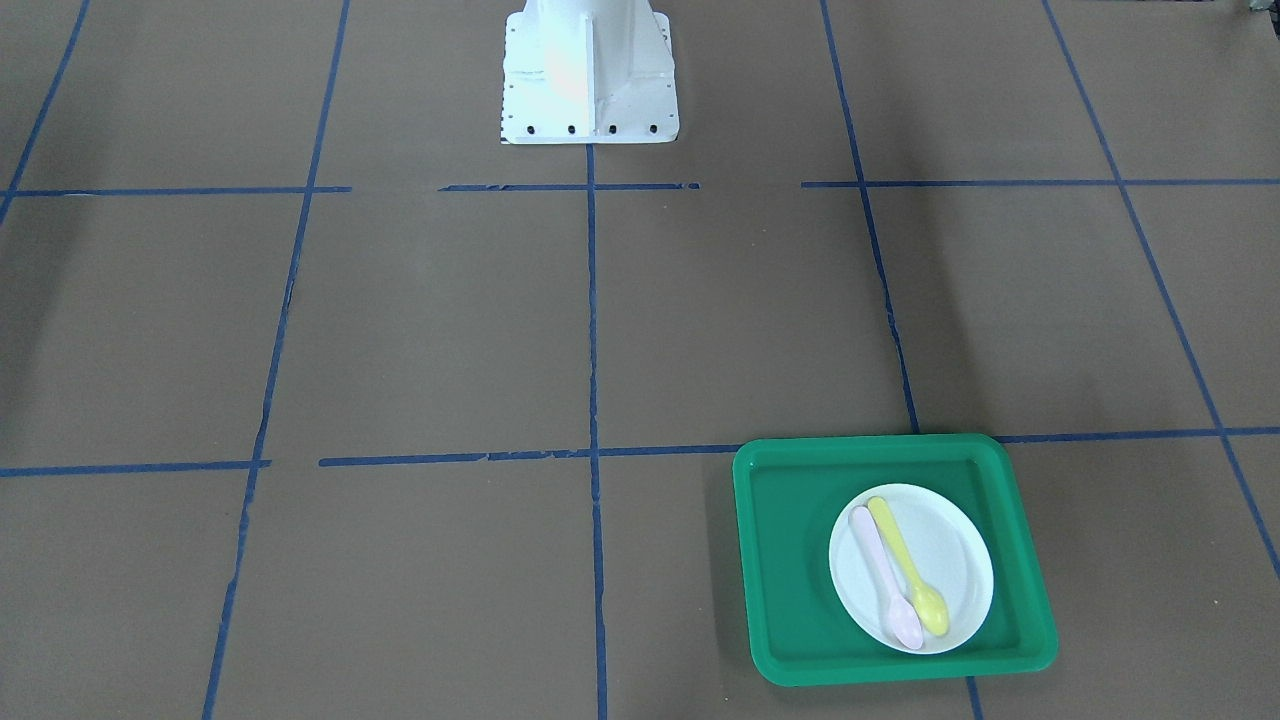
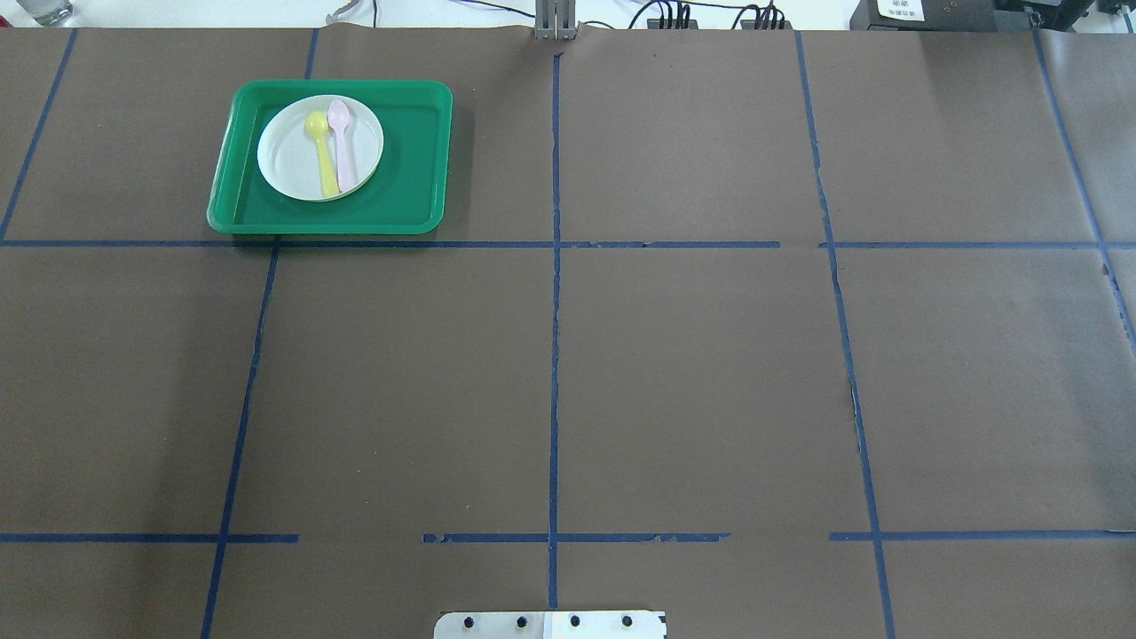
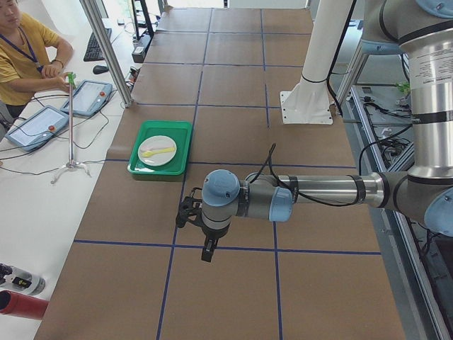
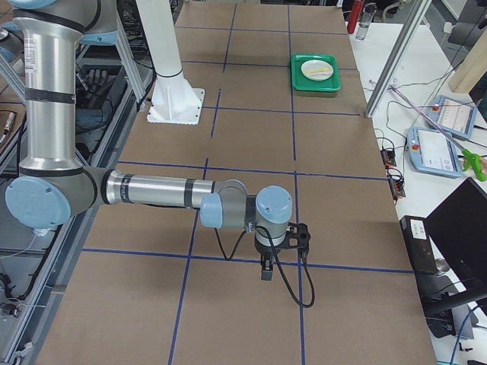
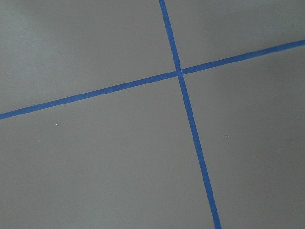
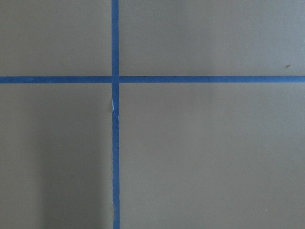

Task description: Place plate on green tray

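Left tool (image 3: 207, 249) and right tool (image 4: 266, 271), each poised over the bare surface (image 2: 692, 373), are shown only in side views; both are open. At 11 o'clock in the overhead view, the plate (image 2: 284, 158) is seated inside the green tray (image 2: 413, 164), with a yellow spoon (image 2: 323, 155) and a pink spoon (image 2: 342, 146) laid on it.

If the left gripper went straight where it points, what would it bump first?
Probably the brown table, near a blue tape cross. The left gripper points straight down, with nothing seen beneath it.
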`<state>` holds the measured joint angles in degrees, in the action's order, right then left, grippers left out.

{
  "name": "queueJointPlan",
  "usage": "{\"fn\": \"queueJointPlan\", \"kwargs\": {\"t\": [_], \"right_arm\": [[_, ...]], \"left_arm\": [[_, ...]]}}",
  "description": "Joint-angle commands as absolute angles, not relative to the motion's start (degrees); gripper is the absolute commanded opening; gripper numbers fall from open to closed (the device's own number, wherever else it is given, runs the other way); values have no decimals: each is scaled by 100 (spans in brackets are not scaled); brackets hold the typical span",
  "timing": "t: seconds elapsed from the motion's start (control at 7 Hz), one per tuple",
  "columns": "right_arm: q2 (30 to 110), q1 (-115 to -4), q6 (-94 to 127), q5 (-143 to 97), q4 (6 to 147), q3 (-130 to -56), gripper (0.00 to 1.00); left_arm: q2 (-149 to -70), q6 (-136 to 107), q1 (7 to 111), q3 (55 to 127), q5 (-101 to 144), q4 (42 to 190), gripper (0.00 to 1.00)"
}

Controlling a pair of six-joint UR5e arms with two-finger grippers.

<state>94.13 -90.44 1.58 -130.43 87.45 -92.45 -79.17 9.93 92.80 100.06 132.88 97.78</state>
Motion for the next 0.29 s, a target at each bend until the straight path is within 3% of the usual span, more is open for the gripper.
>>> {"fn": "queueJointPlan", "kwargs": {"t": [0.0,0.14], "right_arm": [[9413,-9044,158,-13043,8745,-9246,100],[9413,-9044,158,-13043,8745,-9246,100]], "left_arm": [[-7980,993,9272,10045,13298,9782,100],[-7989,993,9272,10142,13307,9782,100]]}}
